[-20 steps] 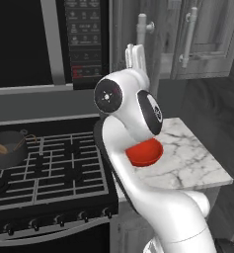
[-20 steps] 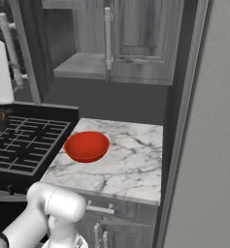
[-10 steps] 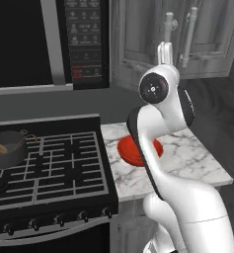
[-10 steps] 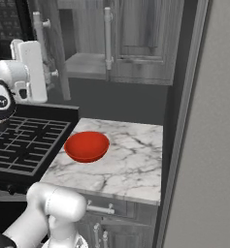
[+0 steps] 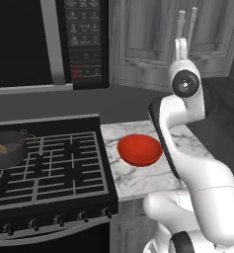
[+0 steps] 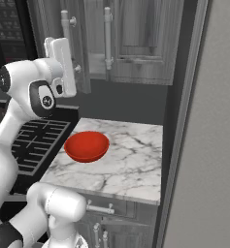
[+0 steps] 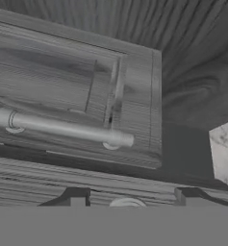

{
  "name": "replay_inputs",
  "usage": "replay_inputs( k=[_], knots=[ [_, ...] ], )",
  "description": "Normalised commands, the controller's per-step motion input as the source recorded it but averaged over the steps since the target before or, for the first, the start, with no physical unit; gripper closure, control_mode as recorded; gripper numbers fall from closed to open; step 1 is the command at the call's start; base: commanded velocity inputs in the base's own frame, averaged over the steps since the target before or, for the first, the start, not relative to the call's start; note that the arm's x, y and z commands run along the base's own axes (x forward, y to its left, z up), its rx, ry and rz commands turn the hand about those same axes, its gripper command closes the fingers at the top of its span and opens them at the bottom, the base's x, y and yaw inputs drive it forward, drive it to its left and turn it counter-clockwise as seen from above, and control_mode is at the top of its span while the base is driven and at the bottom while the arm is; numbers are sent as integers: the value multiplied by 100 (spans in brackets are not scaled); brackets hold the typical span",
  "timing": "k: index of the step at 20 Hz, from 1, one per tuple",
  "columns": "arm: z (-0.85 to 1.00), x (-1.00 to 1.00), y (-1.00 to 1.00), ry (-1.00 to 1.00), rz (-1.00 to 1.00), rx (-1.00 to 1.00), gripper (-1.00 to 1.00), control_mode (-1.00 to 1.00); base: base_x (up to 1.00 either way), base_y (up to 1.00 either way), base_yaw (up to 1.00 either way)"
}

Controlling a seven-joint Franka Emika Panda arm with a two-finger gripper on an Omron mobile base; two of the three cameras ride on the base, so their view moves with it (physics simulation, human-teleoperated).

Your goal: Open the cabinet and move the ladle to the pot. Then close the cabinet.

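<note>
arm swung right; microwave [image 5: 84, 39] labels illegible.

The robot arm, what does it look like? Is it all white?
Mostly. The arm is glossy white with rounded, chunky segments, a black band down one link, and round black joint caps ringed in grey. Its gripper ends in two small pale finger tips.

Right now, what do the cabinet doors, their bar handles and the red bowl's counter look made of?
The cabinet doors look like grey wood, matte, with visible streaky grain. The bar handles look like brushed metal: silvery, smooth, with pale highlights. The counter under the red bowl looks like polished marble, white with grey veins. All rendered, so these are looks only.
</note>
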Motion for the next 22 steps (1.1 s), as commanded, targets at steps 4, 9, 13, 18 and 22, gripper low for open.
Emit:
replay_inputs(
  k=[4,9,13,18,22],
  knots=[
    [-1,100,0,12,11,0,-100,-100,0,0,0],
    [-8,100,0,30,13,0,-100,-100,0,0,0],
    [-27,100,0,32,13,0,-100,-100,0,0,0],
    [-46,100,7,28,13,0,-100,-100,0,0,0],
    [-88,100,13,6,15,0,-100,-100,0,0,0]
  ],
)
